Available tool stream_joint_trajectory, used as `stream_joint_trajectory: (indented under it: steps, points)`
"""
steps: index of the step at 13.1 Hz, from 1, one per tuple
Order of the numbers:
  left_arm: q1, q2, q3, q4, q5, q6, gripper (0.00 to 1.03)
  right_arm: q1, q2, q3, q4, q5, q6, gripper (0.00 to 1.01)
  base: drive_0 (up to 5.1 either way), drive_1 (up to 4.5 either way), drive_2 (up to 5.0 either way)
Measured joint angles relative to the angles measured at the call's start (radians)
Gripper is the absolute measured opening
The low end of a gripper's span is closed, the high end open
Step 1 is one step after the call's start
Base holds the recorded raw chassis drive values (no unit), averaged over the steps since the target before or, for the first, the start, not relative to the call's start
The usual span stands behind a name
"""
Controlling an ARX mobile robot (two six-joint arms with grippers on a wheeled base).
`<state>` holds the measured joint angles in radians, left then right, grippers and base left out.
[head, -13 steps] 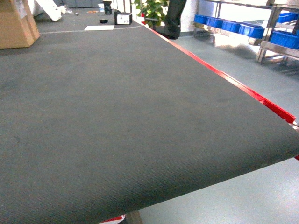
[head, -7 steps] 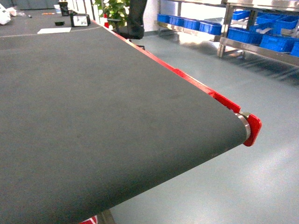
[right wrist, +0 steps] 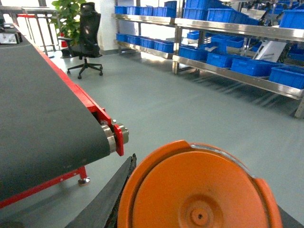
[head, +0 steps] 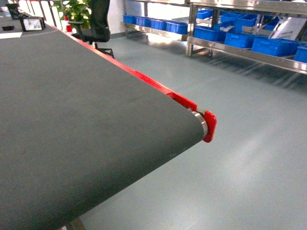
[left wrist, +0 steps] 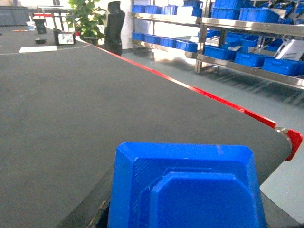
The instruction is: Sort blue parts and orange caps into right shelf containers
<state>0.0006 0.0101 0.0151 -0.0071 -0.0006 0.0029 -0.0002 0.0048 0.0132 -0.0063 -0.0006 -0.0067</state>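
A blue part (left wrist: 185, 190) fills the bottom of the left wrist view, and my left gripper (left wrist: 184, 211) is shut on it; one dark finger (left wrist: 92, 206) shows at its left side, above the belt. Low in the right wrist view my right gripper (right wrist: 197, 204) is shut on a round orange cap (right wrist: 194, 190), held over the floor past the belt's end. The steel shelf (head: 249, 53) stands at the far right with rows of blue containers (head: 271, 45). It also shows in both wrist views, the shelf (right wrist: 228, 29) holding containers (right wrist: 247, 66). Neither gripper shows in the head view.
The dark conveyor belt (head: 72, 110) takes up the left, edged by a red frame with an end roller (head: 204, 123). Grey floor (head: 249, 143) lies between belt and shelf. A black office chair (right wrist: 86, 40) and a plant (right wrist: 66, 14) stand at the back.
The head view has swung to the right: the belt's end roller has slid left in the picture, and the shelf with its containers now looms larger and nearer.
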Motion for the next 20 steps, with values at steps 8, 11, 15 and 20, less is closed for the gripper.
stream_joint_trajectory:
  steps: [8,11,15,20]
  points:
    - [0.0,0.0,0.0,0.0,0.0,0.0,0.44,0.0,0.0,0.0,0.0,0.0,0.0,0.45,-1.6,-1.61,-1.6]
    - [0.0,0.0,0.0,0.0,0.0,0.0,0.44,0.0,0.0,0.0,0.0,0.0,0.0,0.45,-1.6,-1.61,-1.6]
    - [0.0,0.0,0.0,0.0,0.0,0.0,0.44,0.0,0.0,0.0,0.0,0.0,0.0,0.45,-1.6,-1.61,-1.6]
    - [0.0,0.0,0.0,0.0,0.0,0.0,0.44,0.0,0.0,0.0,0.0,0.0,0.0,0.45,-1.6,-1.61,-1.6]
